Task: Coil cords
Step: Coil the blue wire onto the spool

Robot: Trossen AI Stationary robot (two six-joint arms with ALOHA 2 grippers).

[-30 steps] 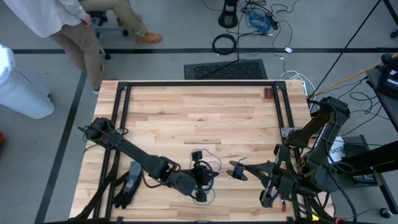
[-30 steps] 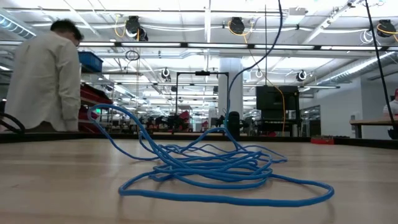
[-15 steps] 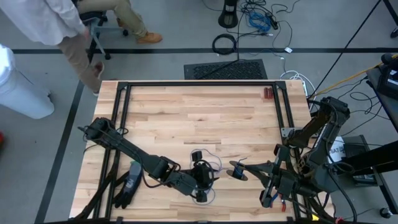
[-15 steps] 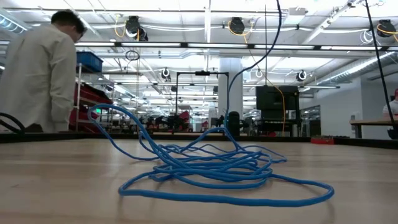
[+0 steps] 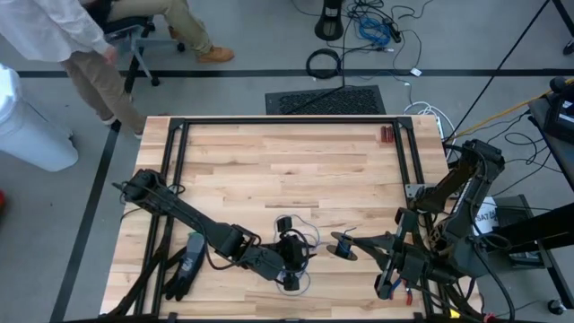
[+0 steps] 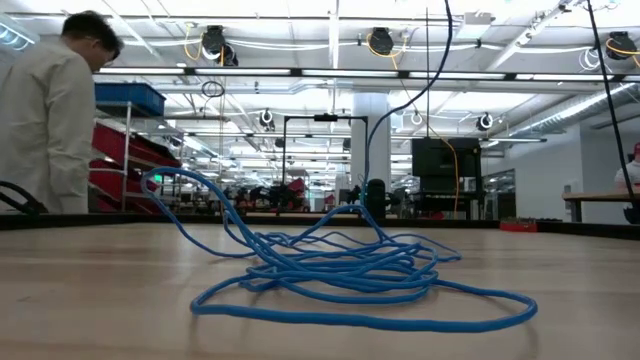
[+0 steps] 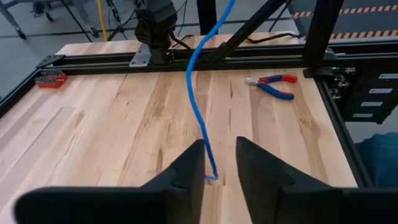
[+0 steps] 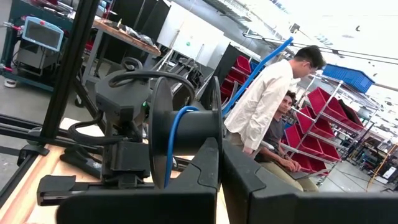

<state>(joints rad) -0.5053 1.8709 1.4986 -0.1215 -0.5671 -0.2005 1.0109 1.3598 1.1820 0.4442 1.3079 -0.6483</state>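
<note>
The cord is thin and blue. Most of it lies in a loose tangled heap (image 6: 340, 270) on the wooden table, near the front edge at the middle (image 5: 308, 239). One strand (image 7: 198, 93) rises from between the fingers of my left gripper (image 7: 219, 146) toward my right arm. My left gripper (image 5: 291, 260) hangs over the heap, its fingers apart. A short way to its right, my right gripper (image 5: 354, 244) is shut at a black spool (image 8: 186, 134), which has a turn of blue cord around its hub. My left gripper has the cord's strand (image 7: 210, 165) running between its two fingers, close to one of them; whether a finger touches it, I cannot tell. My right gripper is shut at the black spool's hub end (image 8: 208, 134), coming at it level from the table's right. The fingers themselves hide the place of contact. The spool is lifted clear of the table.
A black glove (image 5: 186, 265) lies near the front left. Red-handled pliers (image 7: 272, 86) lie by the right rail. A small red thing (image 5: 385, 135) sits at the far right. Black frame rails (image 5: 287, 121) border the table. A person (image 5: 81, 36) stands beyond the far left corner.
The person beyond the far left corner has stepped farther left. Both arms and the cord heap have kept still.
</note>
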